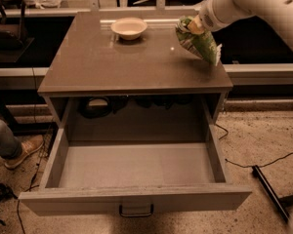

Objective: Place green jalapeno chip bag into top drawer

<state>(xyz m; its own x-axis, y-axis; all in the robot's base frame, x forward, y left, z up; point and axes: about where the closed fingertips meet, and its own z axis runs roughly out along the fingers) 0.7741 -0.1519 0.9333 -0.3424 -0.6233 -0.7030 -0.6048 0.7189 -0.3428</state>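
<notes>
The green jalapeno chip bag [198, 40] hangs tilted above the right rear of the cabinet top, lifted off the surface. My gripper [193, 27] is shut on the bag's upper end, and the white arm reaches in from the upper right. The top drawer [136, 199] is pulled wide open below the cabinet top. Its inside is bare but for dark objects at the back, and its small dark handle [136, 211] sits at the centre of the front panel.
A white bowl [129, 27] stands at the back middle of the brown cabinet top [117, 62]. A person's leg and shoe [14, 147] are on the floor at left. Cables and a dark bar [268, 189] lie on the floor at right.
</notes>
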